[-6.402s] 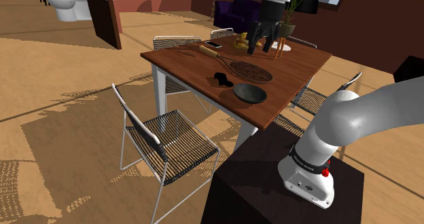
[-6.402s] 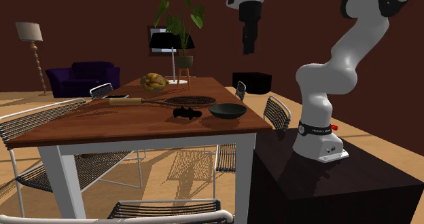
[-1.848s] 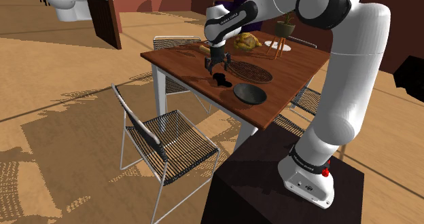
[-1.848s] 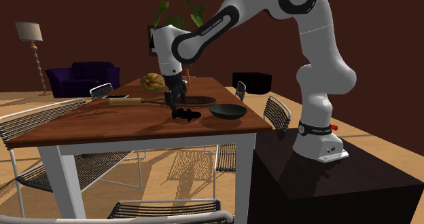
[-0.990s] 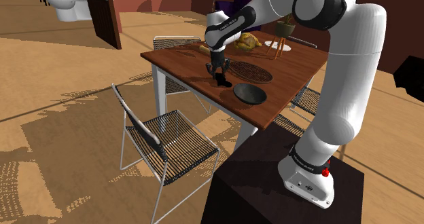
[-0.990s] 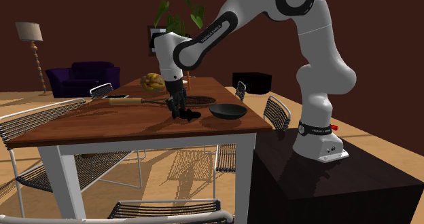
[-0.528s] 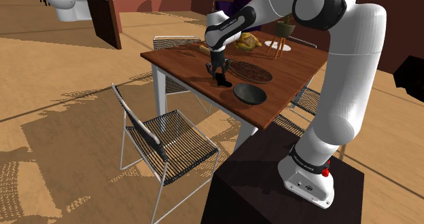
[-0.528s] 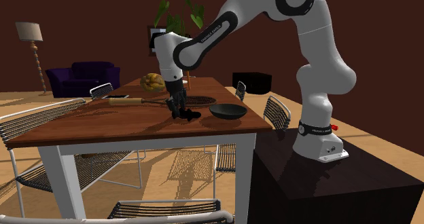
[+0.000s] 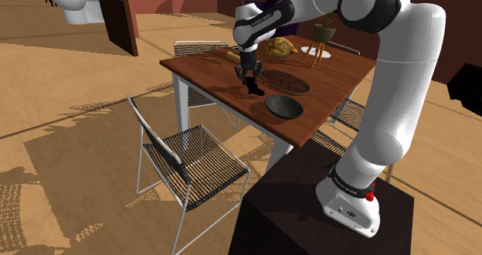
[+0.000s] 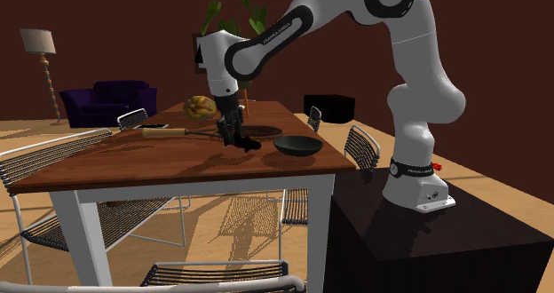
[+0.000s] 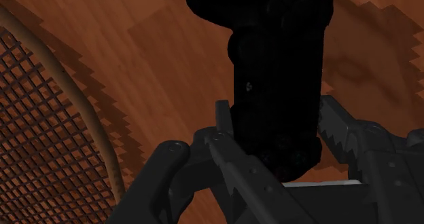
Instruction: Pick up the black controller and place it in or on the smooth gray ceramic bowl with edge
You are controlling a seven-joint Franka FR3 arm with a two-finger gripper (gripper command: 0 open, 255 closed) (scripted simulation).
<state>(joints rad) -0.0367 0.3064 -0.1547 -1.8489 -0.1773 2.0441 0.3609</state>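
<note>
Gripper (image 11: pixel 275 131) was clamped on the controller (image 11: pixel 275 66), all-black, matte, elongated, knobbly, with faint round buttons, held upright near the bowl (image 9: pixel 283 106), off its shoulder view's upper left, not touching.

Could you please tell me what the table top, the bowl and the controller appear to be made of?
The table top looks like reddish-brown wood with a matte finish; grain streaks show. The bowl is dark grey and smooth, and its material is not evident. The controller is flat black with no visible texture, possibly plastic.
</note>
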